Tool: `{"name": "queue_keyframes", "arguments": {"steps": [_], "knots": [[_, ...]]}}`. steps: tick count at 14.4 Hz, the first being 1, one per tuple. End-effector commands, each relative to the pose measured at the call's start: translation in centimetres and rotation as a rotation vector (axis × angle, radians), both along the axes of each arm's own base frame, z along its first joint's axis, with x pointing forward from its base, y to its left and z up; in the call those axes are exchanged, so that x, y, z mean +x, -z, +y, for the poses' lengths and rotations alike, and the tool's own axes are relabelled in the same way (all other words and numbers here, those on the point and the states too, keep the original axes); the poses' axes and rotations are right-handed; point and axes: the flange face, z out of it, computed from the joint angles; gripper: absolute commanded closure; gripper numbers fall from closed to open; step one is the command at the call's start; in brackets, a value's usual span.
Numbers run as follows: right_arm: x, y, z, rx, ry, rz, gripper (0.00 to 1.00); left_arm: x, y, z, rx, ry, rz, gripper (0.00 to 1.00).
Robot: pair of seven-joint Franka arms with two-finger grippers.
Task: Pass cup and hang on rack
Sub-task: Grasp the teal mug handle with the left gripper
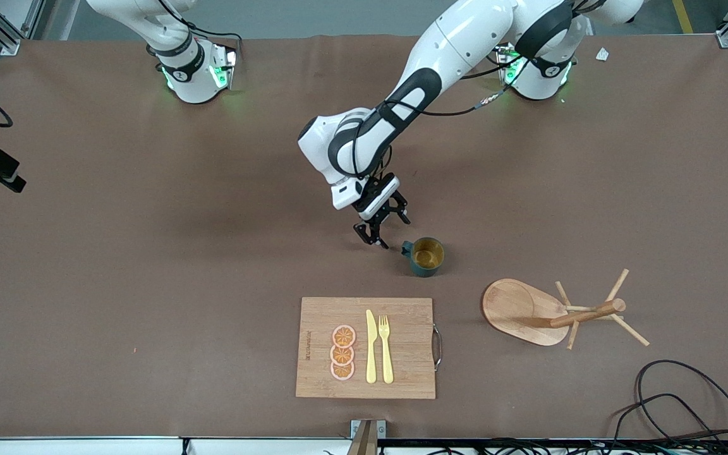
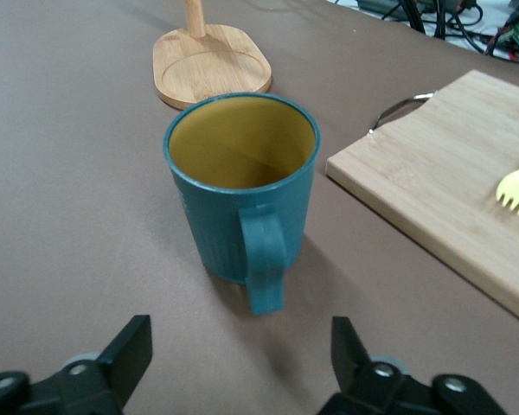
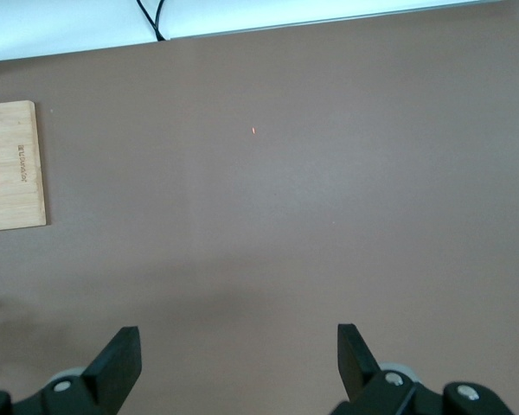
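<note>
Cup (image 1: 428, 256) stands upright on the table (image 1: 149, 253), at about ten o'clock from the rack (image 1: 531, 311) and one o'clock from the board (image 1: 402, 379), nothing done yet: grasp, pass and hanging all remain. Left gripper (image 1: 384, 225) hovers beside its handle, fingers apart, empty. Right gripper (image 3: 239, 359) waits, fingers wide. The front and left wrist views show the handle (image 2: 265, 262) facing the jaws

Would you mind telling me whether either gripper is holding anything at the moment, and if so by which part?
Nothing is held. The left gripper stands open beside the dark teal cylindrical cup, facing its handle without touching. The right gripper is open over bare table.
</note>
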Motion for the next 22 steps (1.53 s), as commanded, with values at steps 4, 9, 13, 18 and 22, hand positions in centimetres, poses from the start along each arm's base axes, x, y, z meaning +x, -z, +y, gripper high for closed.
{"name": "queue_keyframes", "arguments": {"steps": [4,9,13,18,22], "knots": [[-0.6,-1.3,-0.8,-0.018,0.013,0.054,0.0,2.1,0.5,0.9,0.002,-0.035,-0.069,0.26],[-0.6,-2.0,-0.9,-0.022,0.018,0.034,0.0,2.5,2.4,1.5,0.014,-0.039,-0.054,0.45],[-0.3,-2.7,-1.1,-0.024,0.027,0.014,0.0,3.4,2.1,2.3,0.03,-0.043,-0.061,0.79],[-0.5,-1.8,-5.2,-0.002,0.095,0.033,0.0,4.2,0.6,2.6,0.123,0.079,0.05,1.0],[-0.4,-1.8,-4.7,-0.003,0.089,0.038,0.0,7.8,-6.6,4.5,0.065,0.079,0.164,1.0]]}}
